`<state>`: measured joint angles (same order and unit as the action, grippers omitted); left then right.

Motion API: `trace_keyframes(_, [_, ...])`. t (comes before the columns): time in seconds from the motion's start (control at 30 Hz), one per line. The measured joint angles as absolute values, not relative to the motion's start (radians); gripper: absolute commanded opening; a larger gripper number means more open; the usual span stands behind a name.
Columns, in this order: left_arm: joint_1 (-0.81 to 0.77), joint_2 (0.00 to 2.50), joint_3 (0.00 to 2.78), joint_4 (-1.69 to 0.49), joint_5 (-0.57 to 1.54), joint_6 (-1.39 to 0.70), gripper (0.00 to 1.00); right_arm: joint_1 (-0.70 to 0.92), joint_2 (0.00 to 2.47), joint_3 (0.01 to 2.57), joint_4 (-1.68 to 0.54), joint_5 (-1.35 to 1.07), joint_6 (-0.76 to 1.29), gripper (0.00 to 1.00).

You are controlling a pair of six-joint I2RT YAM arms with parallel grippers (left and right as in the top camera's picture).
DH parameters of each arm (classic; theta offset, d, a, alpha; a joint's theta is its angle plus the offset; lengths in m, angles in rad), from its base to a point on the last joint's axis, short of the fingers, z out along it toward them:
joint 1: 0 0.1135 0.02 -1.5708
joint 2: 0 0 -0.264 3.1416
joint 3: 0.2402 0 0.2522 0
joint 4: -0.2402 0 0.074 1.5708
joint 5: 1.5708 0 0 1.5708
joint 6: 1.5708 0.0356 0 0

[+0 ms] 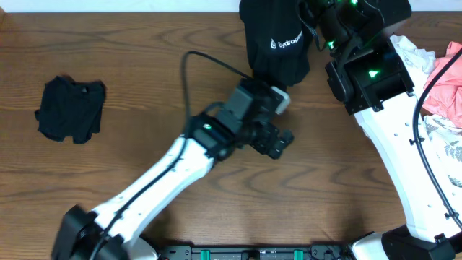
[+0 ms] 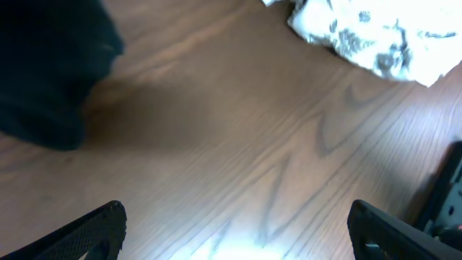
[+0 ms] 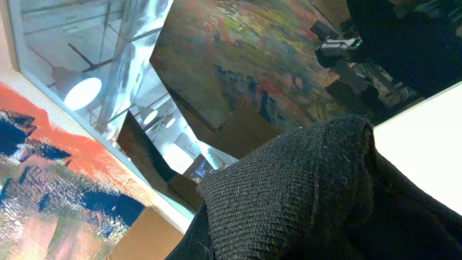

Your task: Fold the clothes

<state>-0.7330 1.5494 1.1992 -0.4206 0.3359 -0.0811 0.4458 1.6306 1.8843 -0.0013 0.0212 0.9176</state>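
Hovering over the wooden table (image 1: pixel 144 43), left tool (image 2: pixel 238 237) spread; right tool (image 1: pixel 312 22) pinches black shirt (image 1: pixel 278 45).

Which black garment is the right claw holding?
The lettered black garment at the top edge, in the right claw; the other black piece lies far left.

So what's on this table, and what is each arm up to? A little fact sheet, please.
surface: wooden table
left fingers: wide open over bare wood, holding nothing
right arm: fingers shut on the black garment with white lettering, at the far edge
left side: small black bundle, lying alone
right edge: pile of white, pink and leaf-print clothes
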Motion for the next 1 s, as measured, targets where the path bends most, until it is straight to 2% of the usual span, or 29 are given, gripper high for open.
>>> trace_keyframes(0.17, [-0.762, 1.630, 1.199, -0.309, 0.320, -0.039, 0.96, 0.446, 1.631, 1.884, -0.004, -0.003, 0.918, 0.01])
trace_keyframes(0.37, [-0.765, 1.698, 1.200, -0.168, 0.201, -0.005, 0.96, 0.446, 1.631, 1.885, -0.014, -0.033, 0.918, 0.02])
trace_keyframes(0.9, [-0.765, 1.815, 1.200, -0.126, -0.075, 0.005, 0.96, 0.446, 1.631, 1.885, -0.014, -0.072, 0.917, 0.02])
trace_keyframes(1.0, [-0.765, 1.815, 1.200, -0.135, -0.093, 0.004, 0.93, 0.446, 1.631, 1.885, -0.018, -0.072, 0.916, 0.02])
